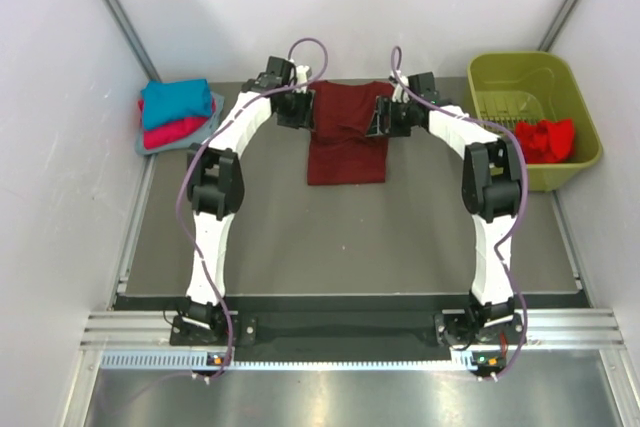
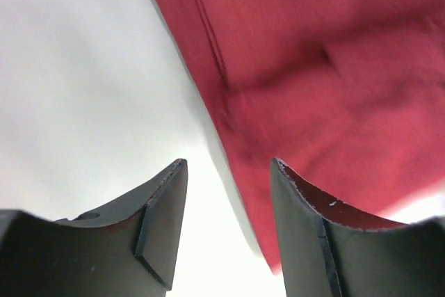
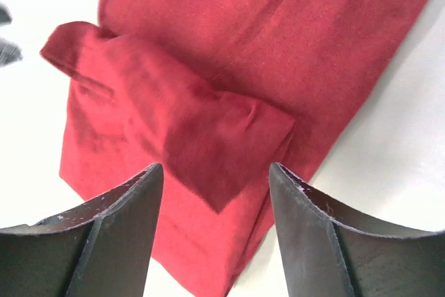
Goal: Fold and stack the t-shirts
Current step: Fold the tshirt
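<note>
At the middle of the far edge of the surface (image 1: 350, 237) lies the dark maroon shirt (image 1: 347, 147). It is flat and already narrowed to a strip, and its long axis runs from the far edge toward the near edge. Both arms reach over its middle, the left pincer (image 1: 297, 109) at the left side of the cloth and the right pincer (image 1: 385, 117) over the right side. The shirt lies between the two, and neither arm is clearly nearer. The coming move looks like a fold along that axis, far end brought down toward the near hem. That would need each pincer to take its own corner.

In the far right corner stands the green basket (image 1: 580, 97), with a bright red shirt (image 1: 548, 139) bunched against its right wall. In the far left corner sits the folded pile: teal shirt (image 1: 178, 102) on top, pink-red shirt (image 1: 165, 134) under it, pale grey-blue shirt (image 1: 150, 147) at the bottom. Both lie well apart from the maroon shirt, so nothing blocks the fold.

In the right wrist view a sleeve (image 3: 181, 119) lies turned in over the body. Both pincers stand wide with nothing between the jaws. The left one straddles the shirt's side edge, and the right one hangs over the sleeve.
</note>
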Motion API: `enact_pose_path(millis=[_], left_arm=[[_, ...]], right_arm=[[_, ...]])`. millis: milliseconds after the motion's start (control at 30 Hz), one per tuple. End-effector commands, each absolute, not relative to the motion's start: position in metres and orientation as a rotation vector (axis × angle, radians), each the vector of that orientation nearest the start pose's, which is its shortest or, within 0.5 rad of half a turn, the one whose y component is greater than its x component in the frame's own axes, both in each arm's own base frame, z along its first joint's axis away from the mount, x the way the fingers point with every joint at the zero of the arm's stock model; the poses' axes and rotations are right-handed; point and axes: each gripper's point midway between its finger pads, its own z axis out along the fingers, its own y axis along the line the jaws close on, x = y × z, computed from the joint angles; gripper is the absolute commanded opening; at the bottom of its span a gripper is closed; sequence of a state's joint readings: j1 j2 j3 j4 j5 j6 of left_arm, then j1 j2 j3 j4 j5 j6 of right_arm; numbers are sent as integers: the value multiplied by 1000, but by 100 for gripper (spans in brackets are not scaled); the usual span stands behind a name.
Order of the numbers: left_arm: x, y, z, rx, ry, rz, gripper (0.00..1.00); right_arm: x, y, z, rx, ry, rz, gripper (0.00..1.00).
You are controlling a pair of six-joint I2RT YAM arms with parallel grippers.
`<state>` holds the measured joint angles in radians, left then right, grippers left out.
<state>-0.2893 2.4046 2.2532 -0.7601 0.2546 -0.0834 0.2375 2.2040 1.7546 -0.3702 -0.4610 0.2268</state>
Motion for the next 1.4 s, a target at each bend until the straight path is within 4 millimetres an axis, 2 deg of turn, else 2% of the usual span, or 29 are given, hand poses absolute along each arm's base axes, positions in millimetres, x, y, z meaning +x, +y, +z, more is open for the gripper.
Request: enact_pose_path(millis=[0,33,67,100,133,233,333,400,500,533,567,633,667,733,767,800,833,867,900,933,1000,1100,1167,1200,1233,1267,1300,1333,1367], left_arm=[[523,-216,195,360,2297,-571,56],[504,-216,175,357,2354,-610,55],[493,-218,193,357,2319,-650,55],[485,-224,194,376,2308,-692,55],[473,-223,181,360,2354,-710,55],[454,-225,167,328,2426,-758,54],[442,-229,152,307,2452,-804,54],[440,-228,135,285,2502,-803,54],[441,-230,123,290,2522,-812,53],[443,-233,125,296,2512,-831,53],[444,-237,121,295,2516,-849,53],[447,-244,120,309,2512,-863,53],[446,-248,110,331,2530,-856,53],[448,-250,104,341,2538,-835,52],[447,-251,98,343,2550,-838,52],[447,-252,96,347,2551,-835,52],[447,-251,93,344,2561,-829,52],[446,-250,92,343,2566,-824,52],[446,-249,92,345,2565,-817,53],[446,-247,89,344,2571,-797,53],[446,-243,90,335,2574,-768,53],[445,-237,89,323,2578,-727,53],[445,-233,88,311,2581,-703,54],[446,-232,89,310,2581,-700,54],[446,-230,87,296,2588,-696,54],[447,-228,87,288,2591,-688,55],[447,-226,87,277,2597,-687,55],[447,-226,86,268,2601,-697,55],[447,-222,85,253,2609,-703,55]], right_arm=[[514,211,156,-284,2242,779,62],[506,216,153,-292,2254,807,62],[498,222,159,-295,2250,832,63],[493,228,160,-300,2250,857,63],[483,233,160,-312,2255,900,62],[460,254,154,-347,2287,980,62],[439,269,135,-361,2349,1035,62],[434,275,129,-343,2352,1066,62],[434,276,115,-323,2382,1076,61],[440,279,118,-339,2366,1079,61],[443,280,107,-340,2388,1074,61],[459,283,112,-339,2358,1067,61],[465,284,104,-331,2367,1063,61],[482,286,113,-329,2329,1056,61],[490,286,106,-318,2334,1049,61],[503,286,116,-319,2299,1038,61],[515,281,106,-295,2304,1003,61],[524,278,107,-284,2287,982,61],[539,277,117,-278,2247,960,61],[548,275,108,-268,2248,949,61],[577,266,129,-259,2163,882,62],[594,261,152,-281,2093,846,63],[589,259,173,-291,2066,846,63],[579,257,165,-292,2097,864,63],[569,255,184,-297,2081,876,63],[558,253,183,-295,2103,890,63],[538,249,158,-282,2183,916,62],[522,246,173,-276,2178,933,62],[510,238,167,-253,2213,945,62]])
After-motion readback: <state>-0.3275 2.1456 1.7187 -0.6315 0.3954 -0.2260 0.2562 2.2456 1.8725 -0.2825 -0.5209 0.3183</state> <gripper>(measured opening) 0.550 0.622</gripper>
